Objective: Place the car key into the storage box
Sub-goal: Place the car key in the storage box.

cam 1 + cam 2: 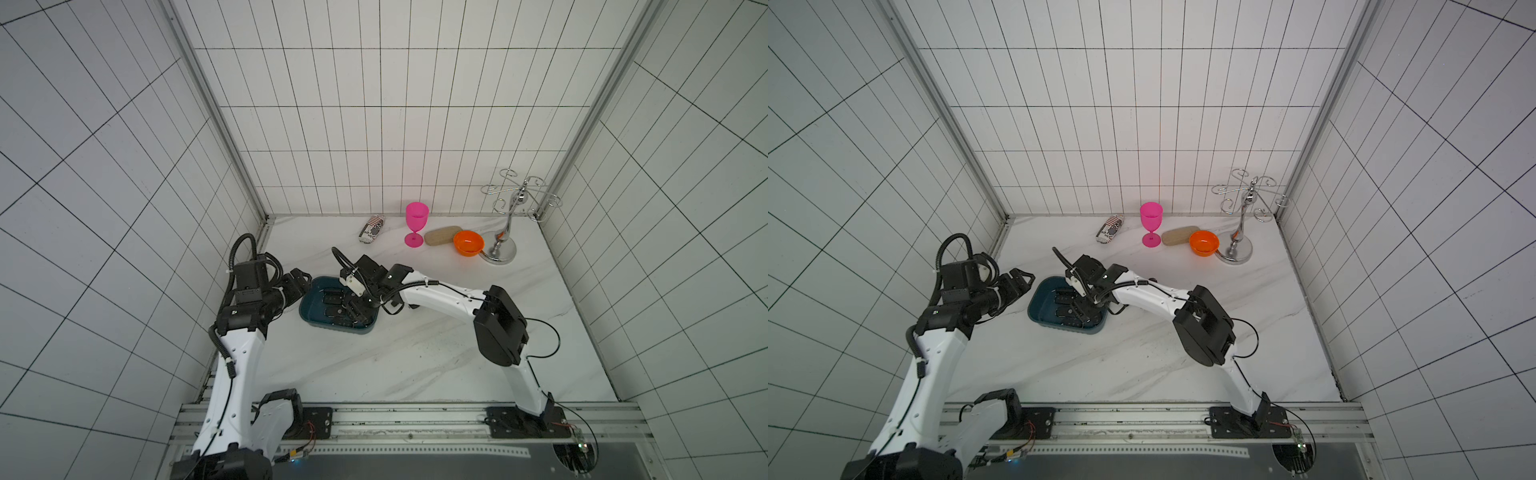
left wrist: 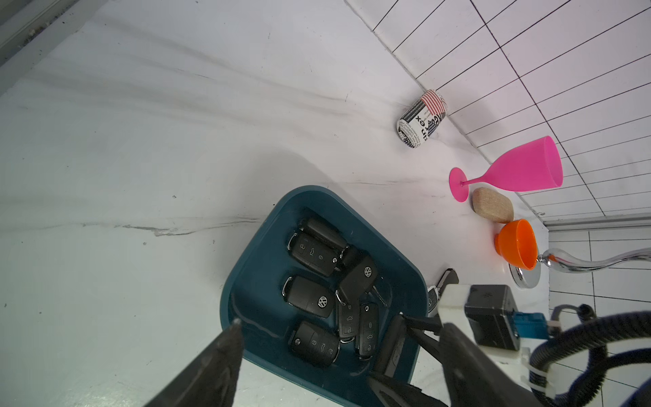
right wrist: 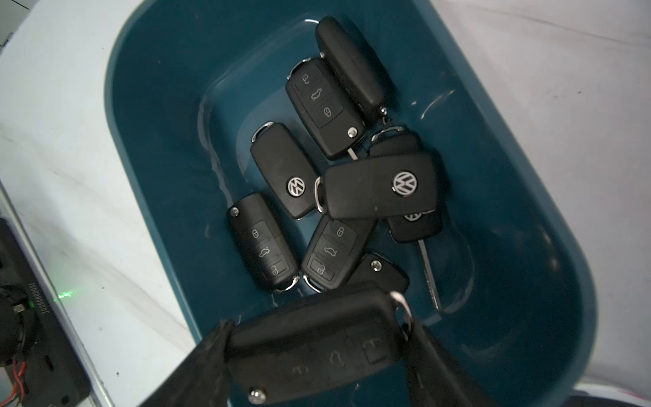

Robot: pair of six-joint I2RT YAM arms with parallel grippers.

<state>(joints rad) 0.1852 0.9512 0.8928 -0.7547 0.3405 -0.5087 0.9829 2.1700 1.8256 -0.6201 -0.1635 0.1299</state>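
The right claw (image 3: 318, 327) is clenched on a key (image 3: 317, 356), its fingers pressing on the fob's two short ends, with the button face turned up toward the wrist camera. It holds the key within the outline of the box (image 3: 148, 105), at the box's right end. Other fobs lie close by there, so the fob will probably drop at the edge of the pile (image 3: 377, 186) of fobs heaped mid-box. In the left wrist view the key looks to sit below the rim, so a release would likely set it down gently. Whether it touches the floor cannot be told. The step in hand appears to be the letting go, and for this key the task seems nearly done.

The left claw (image 1: 1026, 281) hangs spread and empty just beside the box's left end, perhaps parked out of the way. Whether it touches the rim cannot be told. The box stands near the tabletop's left edge. One more key (image 2: 446, 278) seems to lie on the tabletop just outside the box's right side, half hidden by the right wrist.
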